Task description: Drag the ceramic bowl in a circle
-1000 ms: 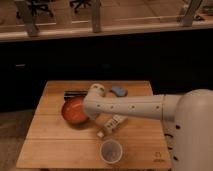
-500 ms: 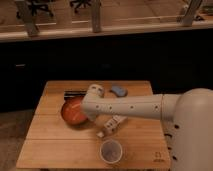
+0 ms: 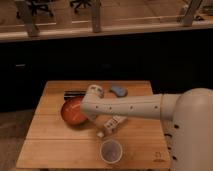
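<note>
A light wooden table (image 3: 50, 145) fills the lower part of the view. Toward its back left lies a dark, long, flat object (image 3: 74, 93), too dim to identify. Just in front of it sits the round, shallow, glossy orange-red ceramic bowl (image 3: 73, 111), upright on the left half of the tabletop. The gripper (image 3: 96, 120) is down at the bowl's right rim, at the end of the white arm (image 3: 135, 106); whether it is spread or pressed together cannot be told. Just right of it is a pale shape with dark markings (image 3: 114, 124); nothing on it can be read, and it may belong to the gripper. Near the front edge stands a small greyish translucent cup (image 3: 111, 151), apart from the bowl. A blue-grey oval object (image 3: 119, 90) lies at the back. A small dark mark (image 3: 159, 156) near the front right corner is illegible. Bowl and arm sit just as they did half a second ago.
</note>
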Motion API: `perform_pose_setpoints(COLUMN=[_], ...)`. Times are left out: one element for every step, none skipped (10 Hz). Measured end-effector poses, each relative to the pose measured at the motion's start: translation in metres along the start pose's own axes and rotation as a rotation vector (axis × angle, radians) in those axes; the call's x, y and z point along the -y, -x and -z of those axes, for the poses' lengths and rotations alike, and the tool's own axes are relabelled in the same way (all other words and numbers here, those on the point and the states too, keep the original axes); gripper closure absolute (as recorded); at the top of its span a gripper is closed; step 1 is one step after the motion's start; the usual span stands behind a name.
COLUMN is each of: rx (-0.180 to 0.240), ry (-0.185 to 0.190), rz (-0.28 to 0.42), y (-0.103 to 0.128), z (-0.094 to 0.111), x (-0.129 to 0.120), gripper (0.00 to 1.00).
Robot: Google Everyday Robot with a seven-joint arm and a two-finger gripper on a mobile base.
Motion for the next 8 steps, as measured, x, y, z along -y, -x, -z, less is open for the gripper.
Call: perform_pose_setpoints(rx=[-0.002,-0.002,-0.002,-0.004,-0.005,-0.007,-0.009,-0.009], ry=[0.001,0.0,-0.001,-0.001,-0.001,0.0,0.0,-0.001], rz=[0.002,0.004,0.005,0.006,0.008,0.01,0.013,0.014], y=[0.0,0.0008,0.0006,0.0001,0.0003,0.0003,0.0009,0.0011], z=[0.0001,-0.0002,0.0,0.0003,0.0002,0.0001,-0.0002,-0.0001], x=[-0.0002,-0.0007,-0.0009,-0.0012,-0.0015,-0.0017,-0.0015,-0.0003], gripper=[0.95,0.95,0.95,0.95,0.95,0.95,0.95,0.95])
